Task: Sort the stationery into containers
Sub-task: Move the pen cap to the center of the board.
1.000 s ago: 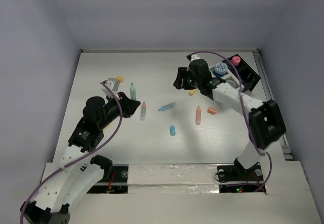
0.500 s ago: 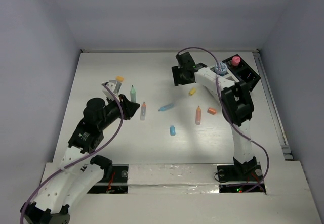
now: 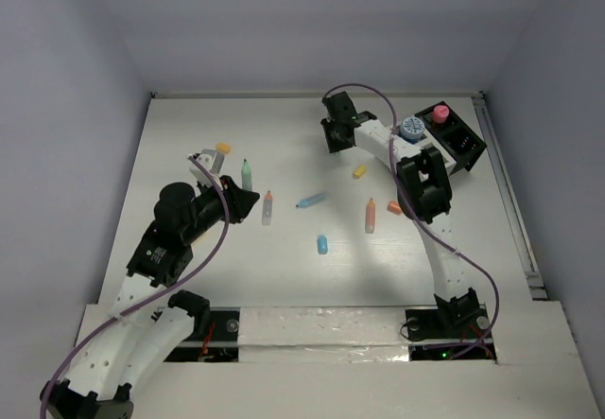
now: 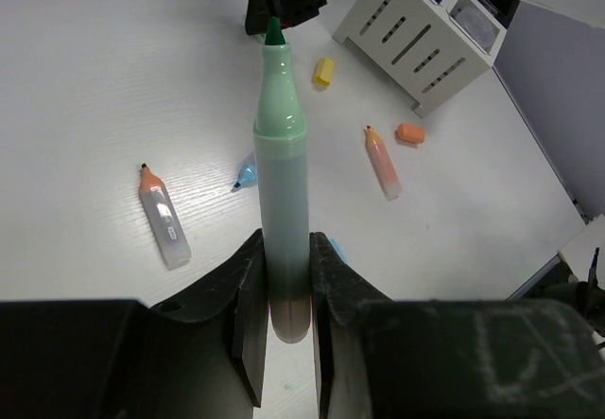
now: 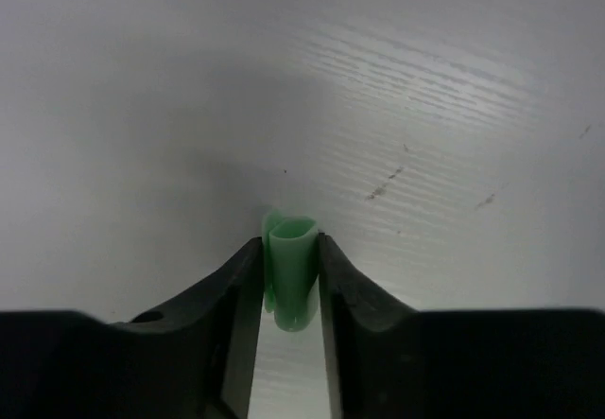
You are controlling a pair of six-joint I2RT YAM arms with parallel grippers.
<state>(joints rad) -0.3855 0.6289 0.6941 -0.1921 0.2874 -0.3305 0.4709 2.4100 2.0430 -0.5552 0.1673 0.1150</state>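
My left gripper (image 3: 240, 198) is shut on the lower barrel of a mint marker (image 4: 283, 192), which is uncapped with its dark green tip pointing away; the jaws (image 4: 288, 291) clamp it from both sides. My right gripper (image 3: 331, 138) is shut on a small green cap (image 5: 291, 270), held just over the white table at the back centre. The organizer (image 3: 456, 147), half white and half black, stands at the back right with a blue jar (image 3: 409, 129) and a pink item (image 3: 440, 113) at it. Its slatted white side (image 4: 425, 45) shows in the left wrist view.
Loose on the table lie an uncapped white marker with an orange tip end, a blue pen (image 3: 312, 199), a blue capsule (image 3: 322, 244), an orange marker (image 3: 371, 215), an orange capsule (image 3: 395, 208), a yellow capsule (image 3: 359, 170) and a yellow-orange piece (image 3: 223, 148).
The right arm has swung left and back, with its gripper now lower, just over the table at the back centre. The left arm and its marker have stayed put.
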